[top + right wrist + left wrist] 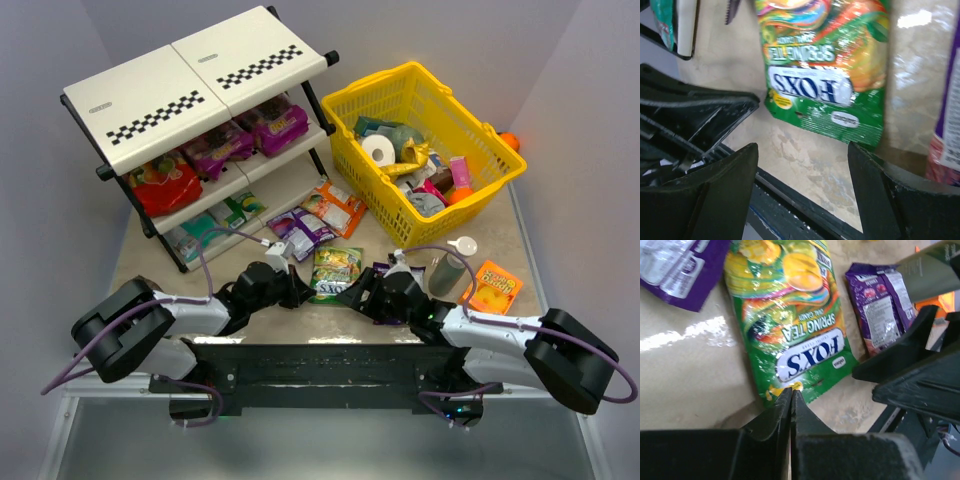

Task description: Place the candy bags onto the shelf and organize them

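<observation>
A green Fox's candy bag [336, 272] lies flat on the table between my two grippers; it also shows in the left wrist view [790, 320] and the right wrist view [827, 65]. My left gripper [303, 290] [791, 391] is shut, its tips at the bag's near edge, with nothing seen between them. My right gripper [362, 292] [802, 150] is open and empty, just short of the bag. Purple bags [300, 232] [386, 268] and an orange bag [335, 208] lie nearby. The shelf [200, 80] at back left holds red [165, 183], purple [215, 148] and teal [205, 225] bags.
A yellow mesh basket [345, 100] full of items stands at back right. A grey bottle [447, 268] with a white cap [463, 245] and a small orange box [492, 287] sit right of my right gripper. The black base bar [320, 365] runs along the near edge.
</observation>
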`<act>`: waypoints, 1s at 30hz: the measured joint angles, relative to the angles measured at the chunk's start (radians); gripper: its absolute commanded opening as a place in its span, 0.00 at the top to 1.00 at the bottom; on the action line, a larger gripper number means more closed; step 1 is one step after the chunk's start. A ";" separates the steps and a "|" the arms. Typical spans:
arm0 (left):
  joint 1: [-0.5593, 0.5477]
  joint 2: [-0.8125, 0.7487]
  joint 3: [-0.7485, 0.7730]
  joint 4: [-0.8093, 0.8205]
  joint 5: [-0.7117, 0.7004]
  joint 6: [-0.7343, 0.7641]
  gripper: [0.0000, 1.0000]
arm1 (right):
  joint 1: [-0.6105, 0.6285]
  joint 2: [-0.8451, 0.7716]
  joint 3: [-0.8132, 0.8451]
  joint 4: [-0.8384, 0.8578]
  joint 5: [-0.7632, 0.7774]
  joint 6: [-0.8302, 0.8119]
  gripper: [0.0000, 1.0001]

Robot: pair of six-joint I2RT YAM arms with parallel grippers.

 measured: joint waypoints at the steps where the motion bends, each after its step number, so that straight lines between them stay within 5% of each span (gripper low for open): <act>1: -0.010 0.001 -0.003 0.008 0.006 -0.001 1.00 | 0.000 -0.003 -0.016 0.009 0.005 0.022 0.24; 14: -0.062 0.134 -0.009 0.108 0.036 -0.028 1.00 | 0.017 -0.094 -0.099 0.013 0.140 0.304 0.23; 24: -0.067 0.104 -0.009 0.089 0.033 -0.045 0.98 | 0.029 0.139 -0.028 0.152 0.251 0.373 0.26; 26: -0.067 0.068 -0.009 0.074 0.023 -0.043 0.96 | 0.029 0.206 -0.006 0.203 0.264 0.385 0.37; 30: -0.067 -0.006 -0.008 0.022 -0.008 -0.034 0.90 | 0.030 0.299 0.013 0.251 0.275 0.399 0.89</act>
